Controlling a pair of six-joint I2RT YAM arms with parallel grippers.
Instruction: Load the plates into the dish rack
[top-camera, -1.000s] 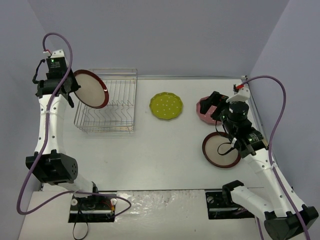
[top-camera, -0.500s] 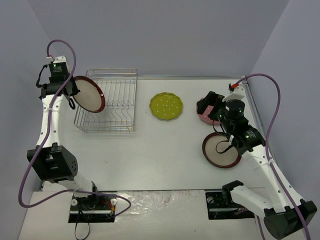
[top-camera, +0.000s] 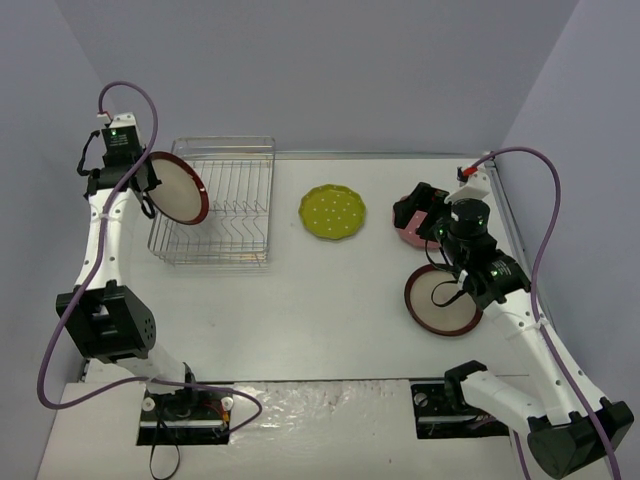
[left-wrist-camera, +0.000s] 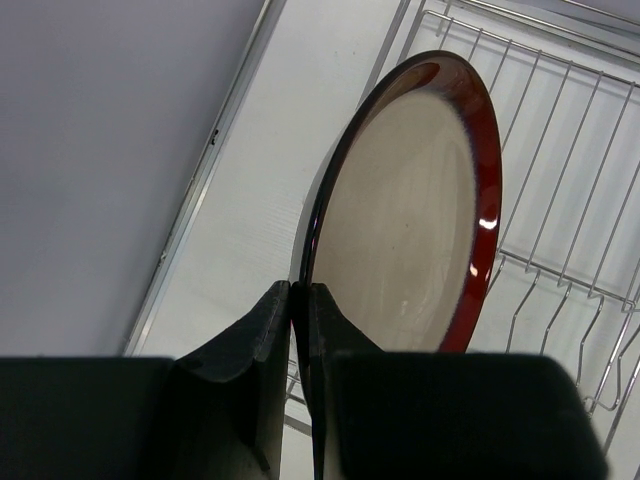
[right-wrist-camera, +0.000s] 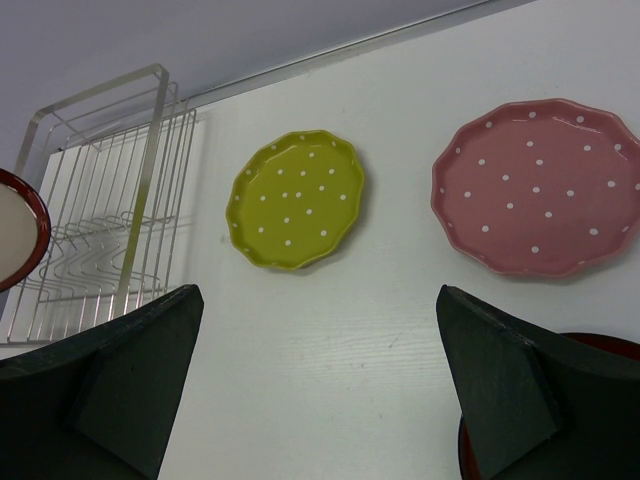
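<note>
My left gripper (top-camera: 147, 196) (left-wrist-camera: 300, 292) is shut on the rim of a large red-brown plate (top-camera: 179, 188) (left-wrist-camera: 410, 210) with a beige centre. It holds the plate on edge in the air, over the left side of the silver wire dish rack (top-camera: 225, 215) (left-wrist-camera: 570, 150). My right gripper (top-camera: 422, 208) (right-wrist-camera: 318, 300) is open and empty, hovering over the pink dotted plate (top-camera: 405, 233) (right-wrist-camera: 540, 185). The yellow-green dotted plate (top-camera: 333, 212) (right-wrist-camera: 297, 198) lies flat to the right of the rack. The second red-brown plate (top-camera: 440, 302) lies flat under my right arm.
The rack (right-wrist-camera: 100, 200) holds no plates; its tines stand in rows. Purple cables (top-camera: 545, 230) loop off both arms. Grey walls close in the table at the back and both sides. A raised rail (top-camera: 380, 155) runs along the table's back edge.
My left arm has lowered the held plate a little, towards the rack's left side. My right gripper shifted slightly over the pink plate, then held still.
</note>
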